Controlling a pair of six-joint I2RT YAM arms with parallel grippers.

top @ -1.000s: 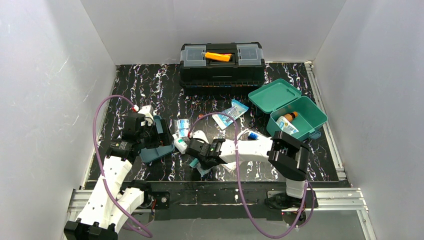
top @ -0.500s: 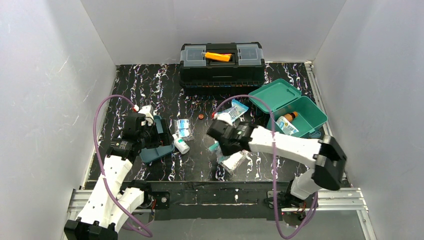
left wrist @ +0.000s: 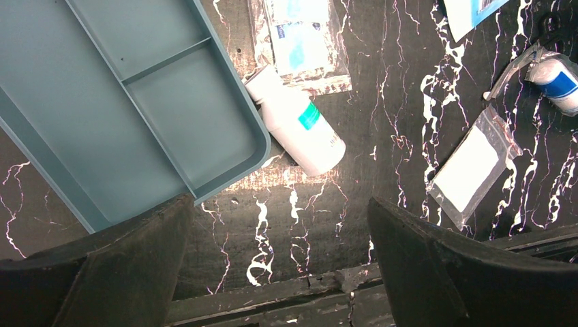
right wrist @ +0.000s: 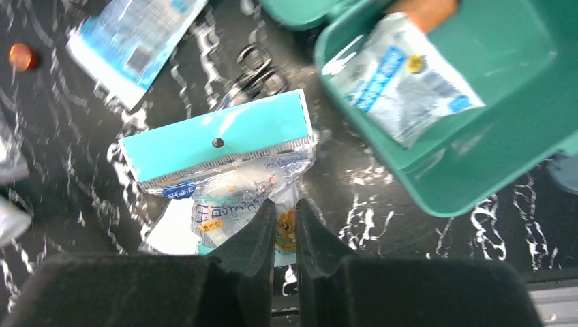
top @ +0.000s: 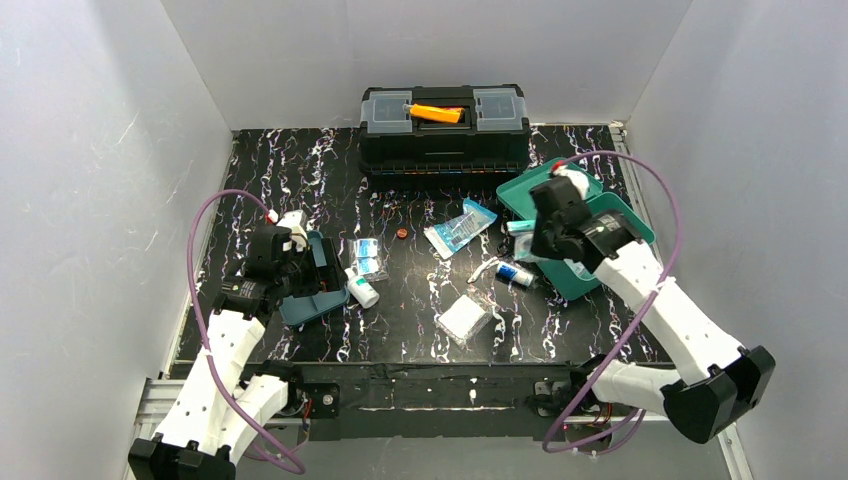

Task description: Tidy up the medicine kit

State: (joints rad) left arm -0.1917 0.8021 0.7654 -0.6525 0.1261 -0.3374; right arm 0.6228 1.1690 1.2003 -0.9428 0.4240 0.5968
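Observation:
The medicine kit (top: 632, 228) is a teal box standing open at the right, its lid (top: 520, 195) folded back. In the right wrist view the kit (right wrist: 477, 136) holds a blue-and-white sachet (right wrist: 402, 75) and an orange-capped bottle (right wrist: 422, 7). My right gripper (top: 540, 235) hovers at the kit's left edge. There the right gripper (right wrist: 285, 208) is shut on a clear packet with a teal header card (right wrist: 225, 157). Open wide, my left gripper (left wrist: 278, 204) hangs over bare table beside the divided teal tray (left wrist: 136, 116) and a white bottle (left wrist: 300, 122).
A black toolbox (top: 444, 125) with an orange tool on top stands at the back. Loose on the table are a blue packet (top: 460, 228), small sachets (top: 367, 255), a zip bag (top: 465, 318), a blue-labelled roll (top: 515, 274) and a small red cap (top: 401, 234). White walls enclose the table.
My right arm has swung from the table's middle to the right, carrying the packet up to the kit's left edge. The left arm has not moved.

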